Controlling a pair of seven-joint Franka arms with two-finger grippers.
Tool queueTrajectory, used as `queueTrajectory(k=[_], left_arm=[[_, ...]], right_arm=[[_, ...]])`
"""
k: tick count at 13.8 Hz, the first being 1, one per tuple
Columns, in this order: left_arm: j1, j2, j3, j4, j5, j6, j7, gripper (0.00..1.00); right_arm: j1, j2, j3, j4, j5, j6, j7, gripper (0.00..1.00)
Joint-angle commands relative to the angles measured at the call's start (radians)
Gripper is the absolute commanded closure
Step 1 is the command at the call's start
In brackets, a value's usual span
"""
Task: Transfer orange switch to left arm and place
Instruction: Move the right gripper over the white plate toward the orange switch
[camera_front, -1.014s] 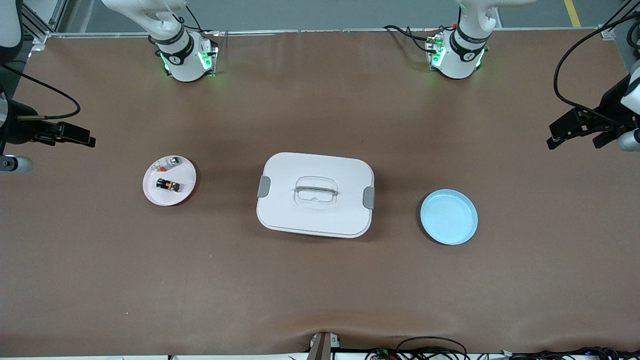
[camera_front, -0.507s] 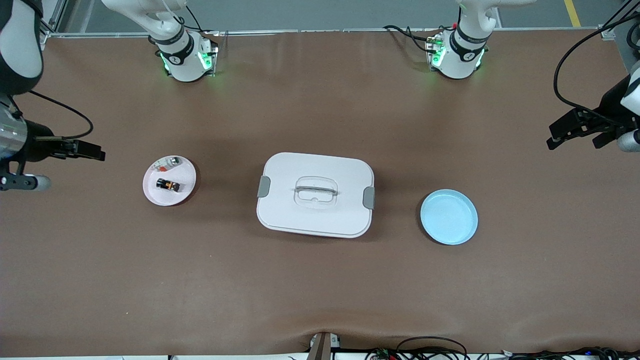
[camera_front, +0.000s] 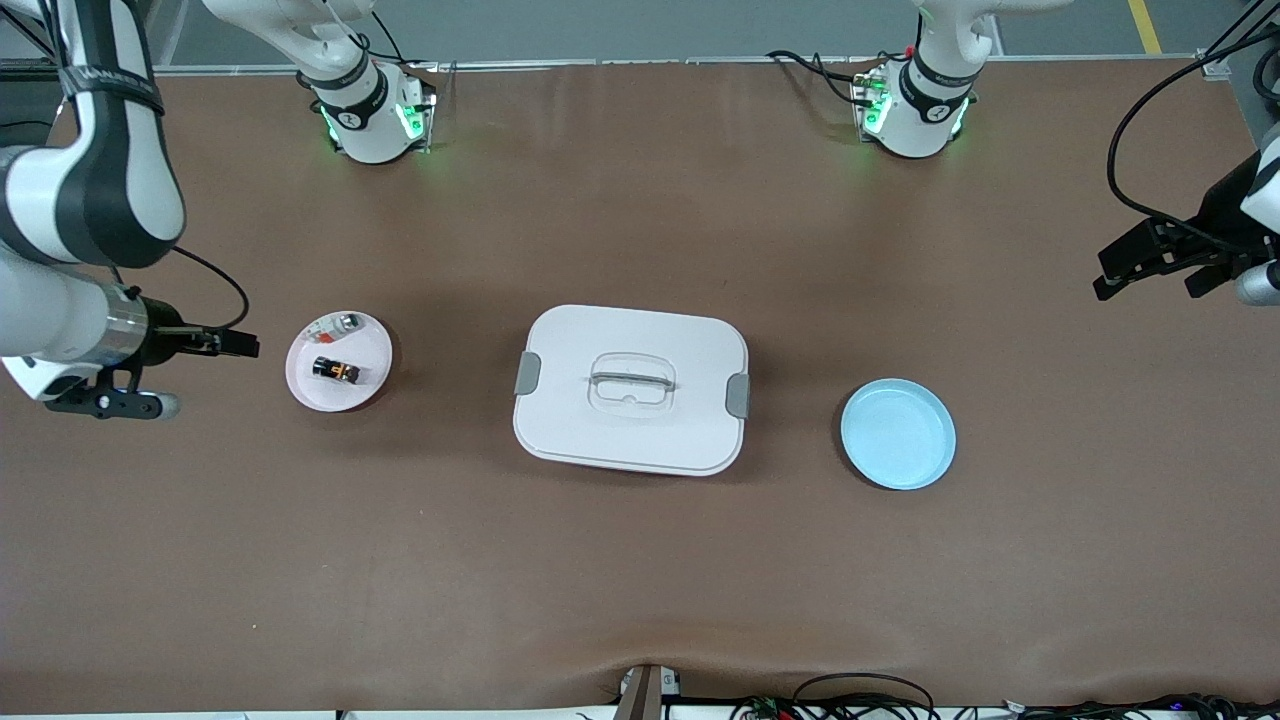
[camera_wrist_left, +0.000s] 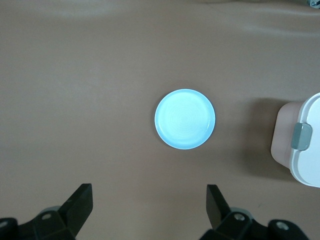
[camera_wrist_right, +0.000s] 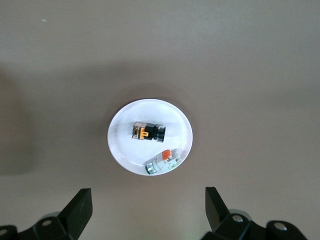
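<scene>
The orange switch, a small black part with an orange accent, lies on the pink plate toward the right arm's end of the table. It also shows in the right wrist view, on the plate. My right gripper is open and empty, in the air just beside the plate, on the side away from the box; its fingers stand wide apart. The white box sits mid-table. My left gripper is open and empty, up at the left arm's end of the table.
A small white-grey part with a red mark shares the pink plate. An empty blue plate lies between the box and the left arm's end; the left wrist view shows it and a box corner.
My right arm has swung in from the table's end, bringing its gripper closer to the pink plate. The left arm has not moved.
</scene>
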Motion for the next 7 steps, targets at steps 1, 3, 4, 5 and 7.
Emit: queueTrajectory(k=[1, 3, 4, 5, 7], left_arm=[[0.0, 0.002, 0.004, 0.01, 0.006, -0.017, 0.028, 0.0], [0.0, 0.002, 0.004, 0.01, 0.006, -0.017, 0.028, 0.0], [0.0, 0.002, 0.004, 0.01, 0.006, -0.017, 0.028, 0.0], [0.0, 0.002, 0.004, 0.01, 0.006, -0.017, 0.028, 0.0], [0.0, 0.002, 0.004, 0.01, 0.006, -0.017, 0.028, 0.0]], right_arm=[[0.002, -0.037, 0.004, -0.123, -0.018, 0.097, 0.053, 0.0], [-0.002, -0.056, 0.006, -0.21, -0.018, 0.205, 0.058, 0.0], [0.0, -0.057, 0.006, -0.241, -0.018, 0.259, 0.058, 0.0], [0.003, -0.056, 0.006, -0.272, -0.018, 0.311, 0.058, 0.0], [0.024, -0.059, 0.006, -0.315, -0.023, 0.384, 0.058, 0.0]])
